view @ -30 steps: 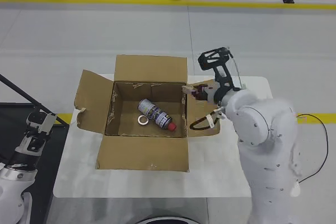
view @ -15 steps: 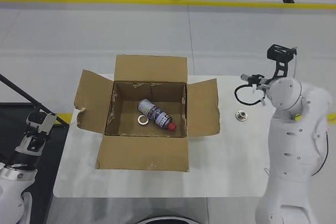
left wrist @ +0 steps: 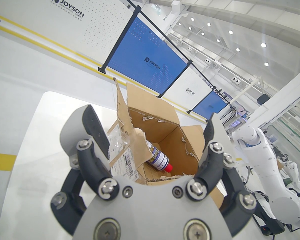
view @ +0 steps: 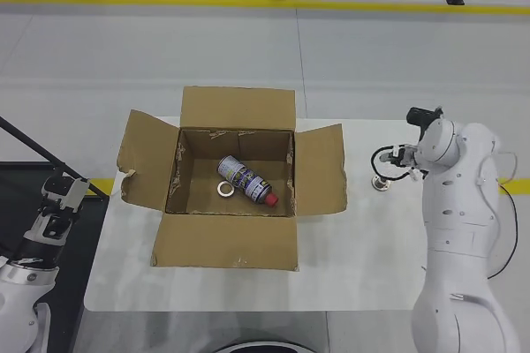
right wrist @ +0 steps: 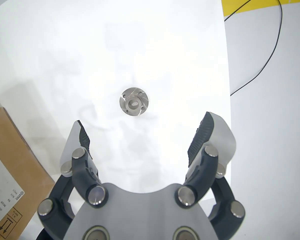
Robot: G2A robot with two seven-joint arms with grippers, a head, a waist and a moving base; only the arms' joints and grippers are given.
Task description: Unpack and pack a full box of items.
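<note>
Right tool [right wrist: 143, 128] hangs with its fingers spread wide and nothing between them, tilted above the counter just short of a small metal flange [right wrist: 134, 101]. That flange sits flat on the white counter [view: 362, 265], to the right of the cardboard box [view: 229, 240] and apart from its right flap [view: 322, 172]. Over on the other side, the left tool [left wrist: 150, 117] is parted too and empty, held raised off the counter's left end and aimed at the box. Inside, a spray can [view: 246, 179] lies on its side with a little ring [view: 223, 189] touching it or just beside it, so the packing looks only partly done to me. Now the dangers: the flange is low, smooth and round, so a pinch that lands off-centre could squirt it sideways, and the counter's right edge is near enough for it to skate off. If the arm swings across to the box, the right flap lies in its path and a snag could drag the box. The can, lying down, may roll if nudged. Hard to call: the ring could be a tape roll or a washer, and it is too small to say which. The box's near wall hides the floor just behind it from above, and from the left wrist a torn flap [left wrist: 137, 143] covers much of the can.
</note>
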